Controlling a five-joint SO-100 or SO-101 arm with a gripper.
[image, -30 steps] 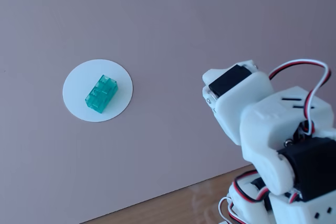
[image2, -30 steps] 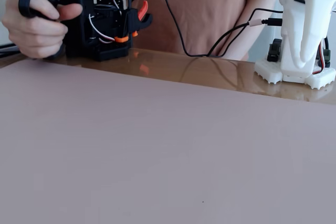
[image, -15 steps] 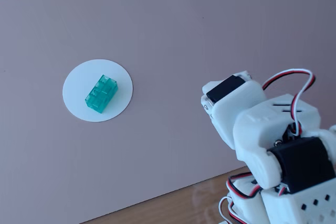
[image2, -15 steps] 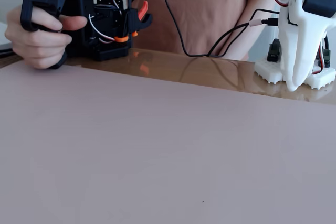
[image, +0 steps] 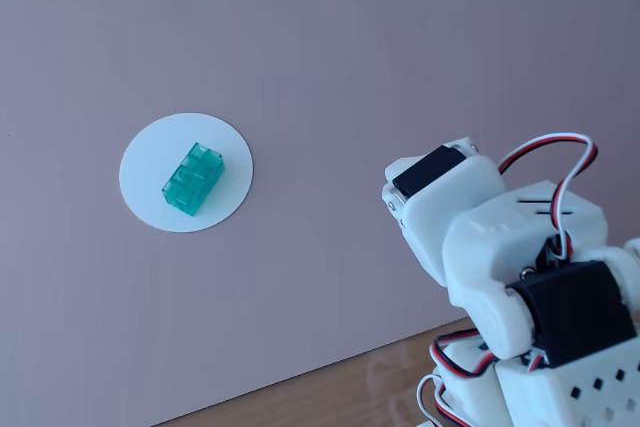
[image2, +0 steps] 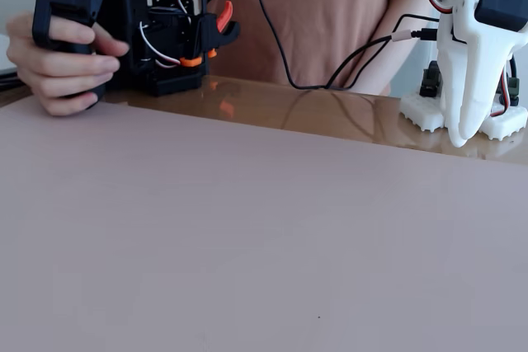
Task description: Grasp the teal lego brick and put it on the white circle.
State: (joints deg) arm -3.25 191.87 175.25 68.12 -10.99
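At nine o'clock in a fixed view from above, the brick [image: 193,179], translucent teal with studs up, lies wholly on the white circle [image: 150,162], slanted toward two o'clock, well apart from the white arm [image: 480,247] at four o'clock. Another fixed view, low across the pink mat [image2: 247,237], shows neither, but a person's hand [image2: 62,59] gripping a black arm [image2: 161,22] at ten o'clock. The pincer [image2: 470,125] hangs tip-down at three o'clock, and it is shut.
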